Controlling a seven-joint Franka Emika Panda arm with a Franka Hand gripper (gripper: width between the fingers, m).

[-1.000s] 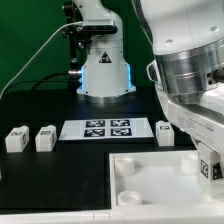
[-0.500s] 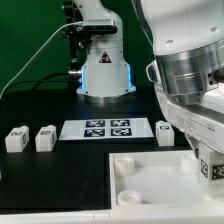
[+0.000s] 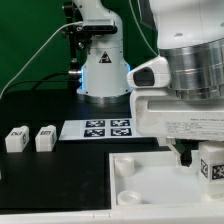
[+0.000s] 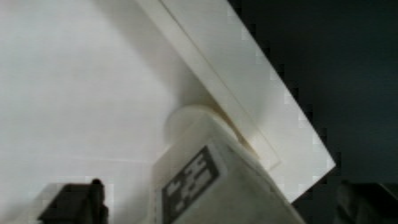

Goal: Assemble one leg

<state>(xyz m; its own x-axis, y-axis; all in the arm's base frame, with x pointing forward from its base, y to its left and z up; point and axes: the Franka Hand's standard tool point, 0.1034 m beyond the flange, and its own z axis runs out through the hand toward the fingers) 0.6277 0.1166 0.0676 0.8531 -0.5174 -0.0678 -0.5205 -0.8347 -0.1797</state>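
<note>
One leg [image 3: 212, 164], a small white block with a marker tag, stands upright at the corner of the large white tabletop part [image 3: 150, 180] on the exterior view's right. My gripper [image 3: 200, 155] hangs over it, jaws open on either side. In the wrist view the leg [image 4: 210, 185] stands on a round corner socket [image 4: 192, 122], and the dark finger [image 4: 71, 202] is apart from it with a gap showing. My gripper [image 4: 210, 208] holds nothing. Two more legs [image 3: 14, 139] [image 3: 45, 138] lie on the black table at the exterior view's left.
The marker board [image 3: 105, 128] lies flat in the middle, in front of the robot base [image 3: 103, 70]. The tabletop part's raised rim [image 4: 231, 70] runs along the black table. My hand fills the exterior view's upper right and hides what lies behind it.
My jaws have opened and let go of the leg, which stays standing at the tabletop corner. The hand has turned in the exterior view and now covers the leg that showed beside the marker board.
</note>
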